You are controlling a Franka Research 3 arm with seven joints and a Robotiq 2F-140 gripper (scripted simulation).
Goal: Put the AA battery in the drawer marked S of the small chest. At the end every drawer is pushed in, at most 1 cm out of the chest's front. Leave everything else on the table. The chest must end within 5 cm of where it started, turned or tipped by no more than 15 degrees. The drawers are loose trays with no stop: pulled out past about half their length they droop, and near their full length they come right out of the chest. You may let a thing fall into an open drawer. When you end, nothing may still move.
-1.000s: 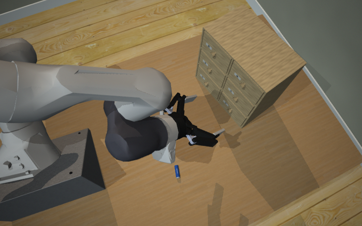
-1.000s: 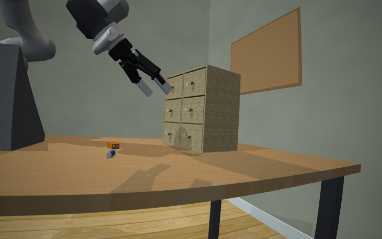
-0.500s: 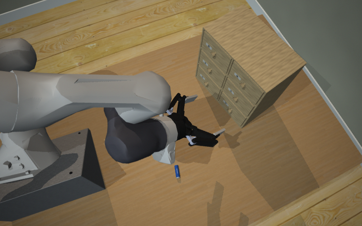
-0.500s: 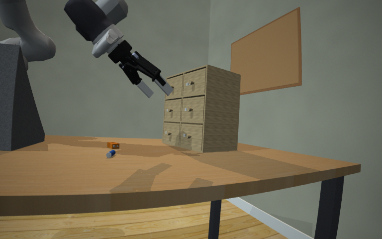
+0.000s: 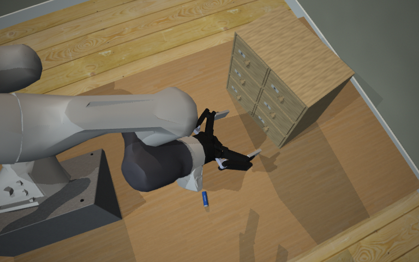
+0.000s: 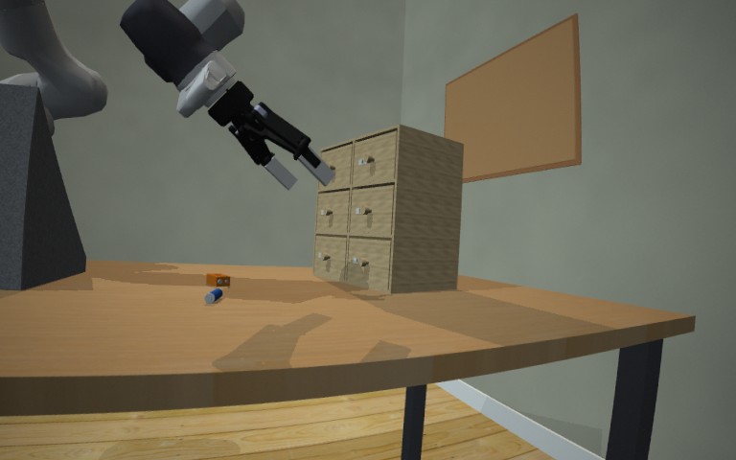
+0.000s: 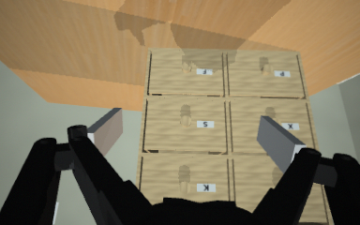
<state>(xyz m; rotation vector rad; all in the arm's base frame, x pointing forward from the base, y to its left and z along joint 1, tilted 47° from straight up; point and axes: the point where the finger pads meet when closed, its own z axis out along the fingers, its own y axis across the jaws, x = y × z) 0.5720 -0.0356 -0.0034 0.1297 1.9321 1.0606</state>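
The AA battery (image 5: 204, 198) is blue with a silver end. It lies on the table near the robot's side and also shows in the exterior view (image 6: 213, 296). The small wooden chest (image 5: 277, 80) has two columns of three drawers, all pushed in. The drawer marked S (image 7: 185, 124) is in the middle row and shows upside down in the wrist view. My gripper (image 5: 238, 133) (image 6: 303, 173) is open and empty. It hangs in the air in front of the chest's face, apart from it, with the fingers spread either side of the S drawer's knob.
A small orange block (image 6: 218, 280) lies on the table just beyond the battery; the arm hides it in the top view. The robot's dark base block (image 5: 61, 197) stands at the left. The chest stands near the table's far right edge.
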